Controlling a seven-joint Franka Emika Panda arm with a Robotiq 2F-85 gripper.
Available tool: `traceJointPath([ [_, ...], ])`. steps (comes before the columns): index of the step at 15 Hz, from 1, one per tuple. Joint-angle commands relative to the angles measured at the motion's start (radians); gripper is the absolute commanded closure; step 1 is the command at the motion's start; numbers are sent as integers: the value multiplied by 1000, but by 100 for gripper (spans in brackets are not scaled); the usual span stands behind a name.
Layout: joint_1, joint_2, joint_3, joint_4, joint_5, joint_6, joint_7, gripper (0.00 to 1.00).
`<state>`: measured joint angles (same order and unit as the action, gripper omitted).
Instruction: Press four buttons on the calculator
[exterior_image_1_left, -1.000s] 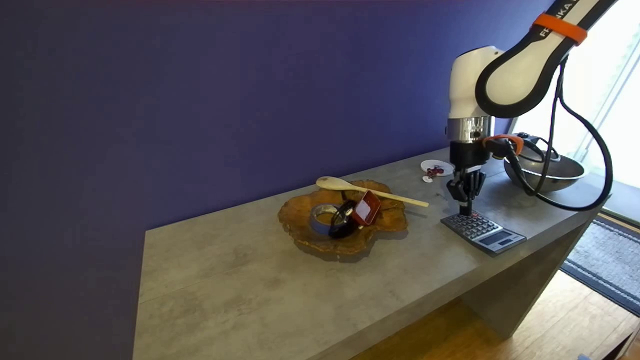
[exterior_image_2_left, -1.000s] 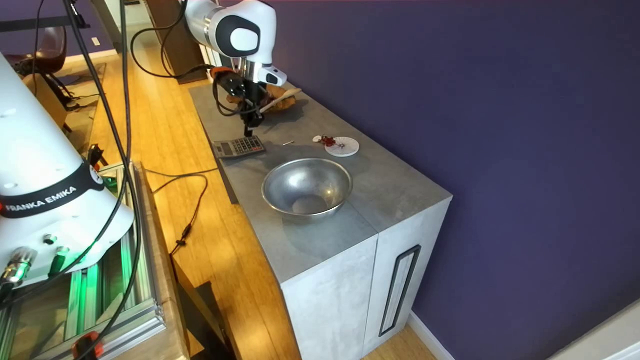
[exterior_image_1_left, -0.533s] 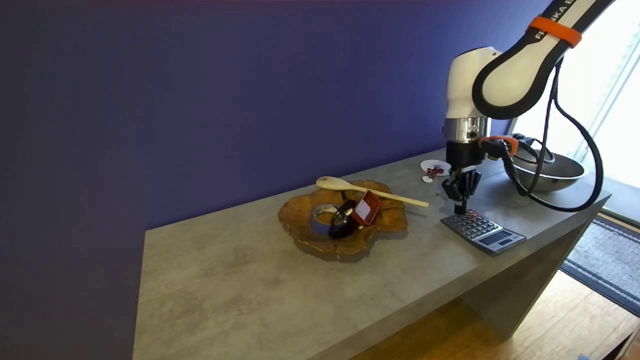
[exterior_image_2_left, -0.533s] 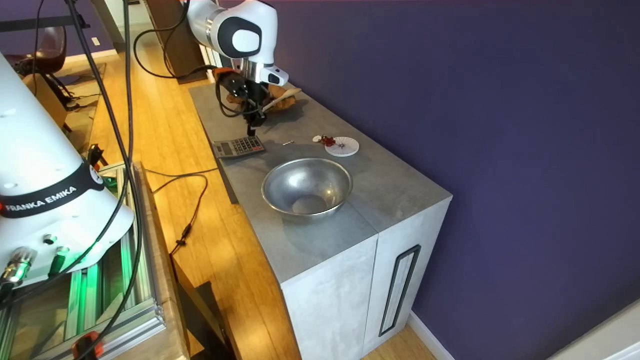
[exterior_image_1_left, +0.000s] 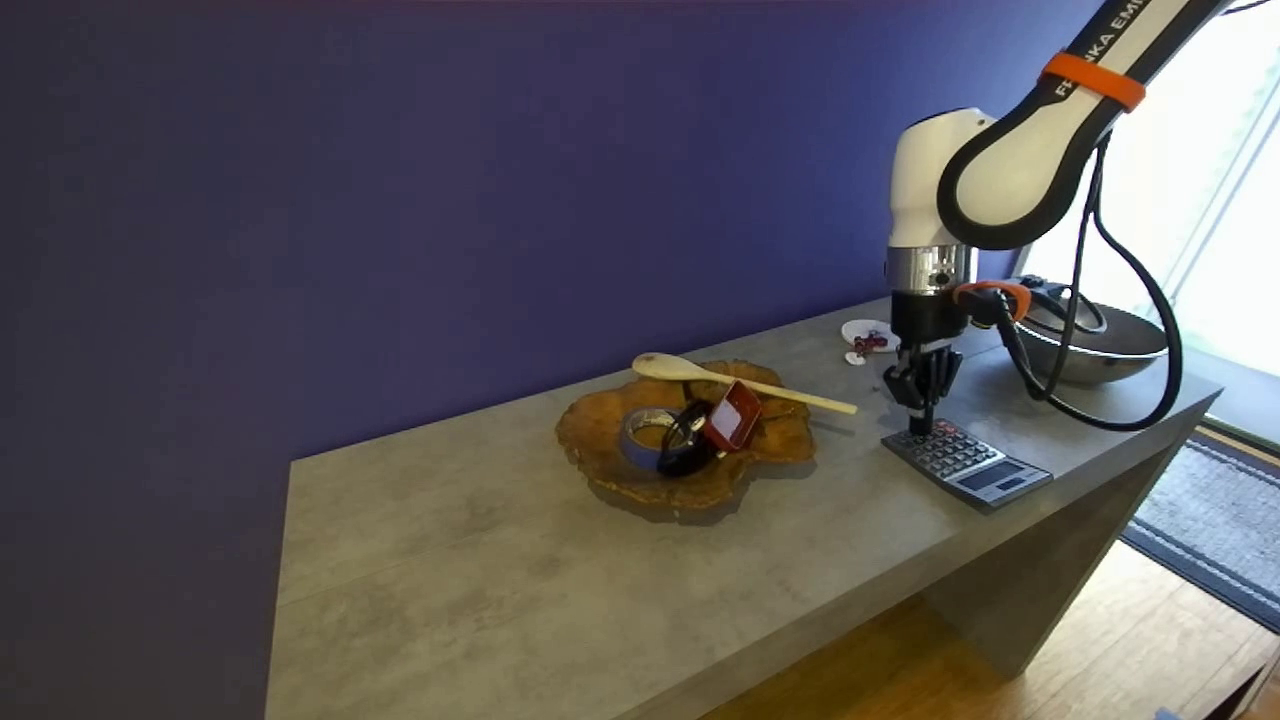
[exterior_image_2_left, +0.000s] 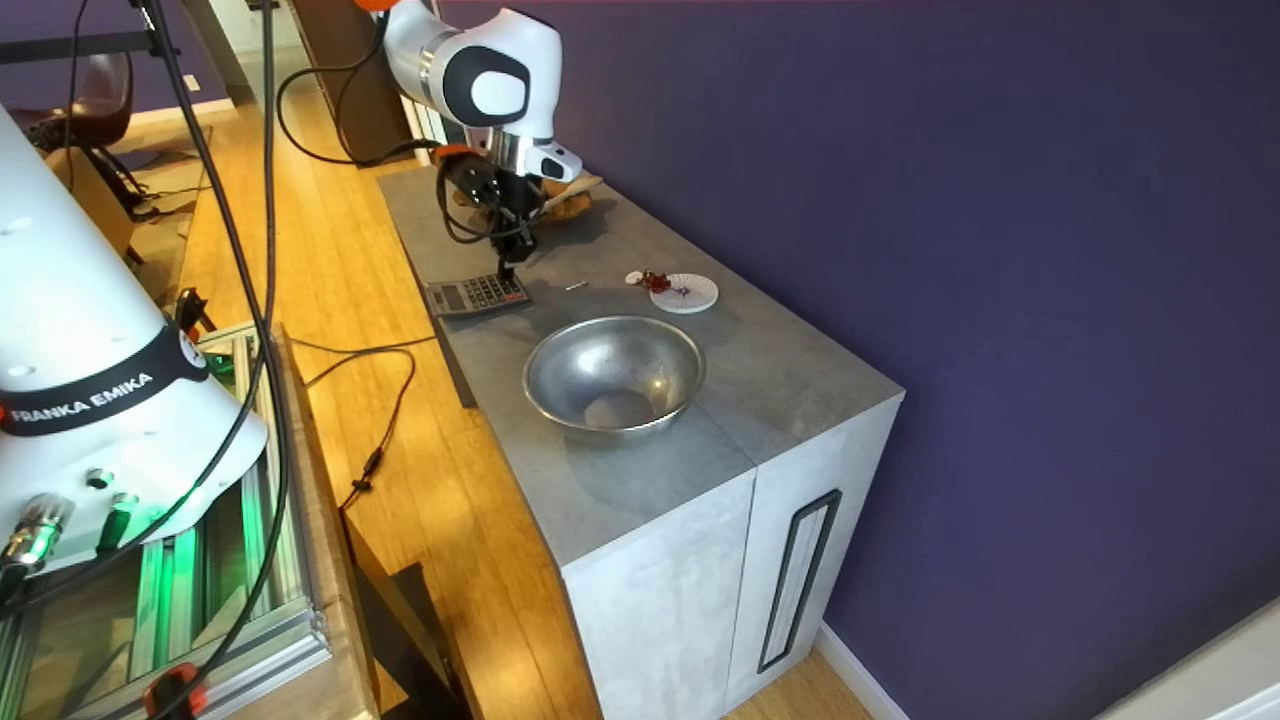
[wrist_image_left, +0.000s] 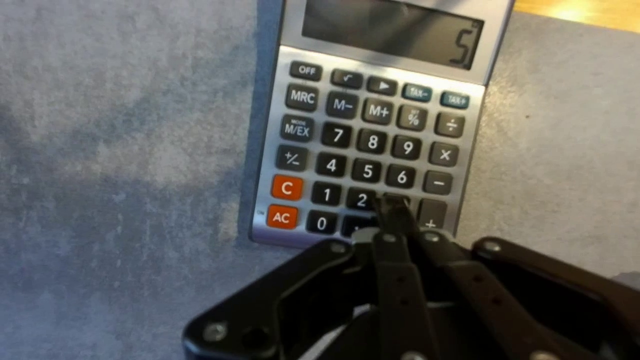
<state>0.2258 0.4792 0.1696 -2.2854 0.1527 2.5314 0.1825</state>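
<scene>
Since 0.5 s ago, the gripper, closed with nothing seen in its grasp, has been lowered beside the 2 key (contact cannot be judged). A 5 is displayed on the calculator, a slim silvery rectangle laid on the mottled grey counter. Farther off, a round, glossy metal bowl and a wavy-edged wooden tray are seen.
</scene>
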Motion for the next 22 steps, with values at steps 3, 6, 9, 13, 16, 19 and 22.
traceJointPath([
  [3, 6, 18, -5, 19, -9, 1, 9, 100],
  [6, 5, 19, -4, 20, -7, 6, 8, 100],
  [9, 9, 22, -4, 25, -10, 11, 9, 100],
  [13, 12, 30, -8, 33, -13, 5, 14, 100],
  [16, 13, 32, -10, 32, -14, 3, 16, 100],
  [19, 13, 35, -9, 36, -14, 3, 14, 100],
  [22, 14, 49, -8, 46, -14, -3, 13, 100],
])
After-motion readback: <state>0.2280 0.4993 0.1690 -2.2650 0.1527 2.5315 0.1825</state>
